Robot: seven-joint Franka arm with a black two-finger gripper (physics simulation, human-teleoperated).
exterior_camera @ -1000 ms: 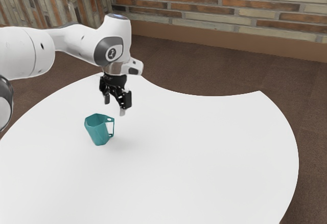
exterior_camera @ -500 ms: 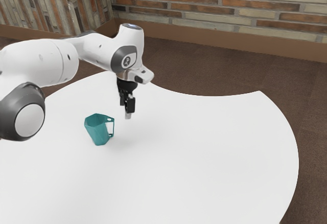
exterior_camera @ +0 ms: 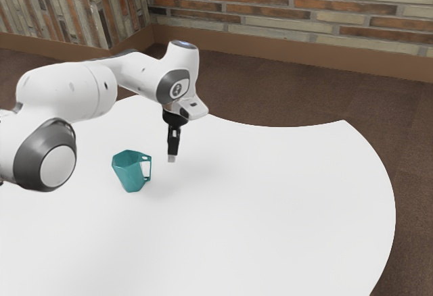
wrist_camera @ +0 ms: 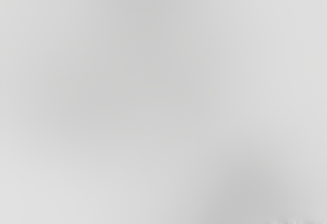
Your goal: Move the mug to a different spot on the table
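Since a second ago the arm has swung its elbow forward into sight and the hand has turned, so the gripper now shows edge-on as one thin black blade; I cannot tell whether it is open or closed. It has drifted slightly toward 3 o'clock and hangs above the worktop, holding nothing. The mug has not moved. It stands upright toward 10 o'clock from the worktop's middle, teal, tapering to its base, its angular handle pointing at 3 o'clock. The gripper is near that handle, at the mug's 2 o'clock, apart from it.
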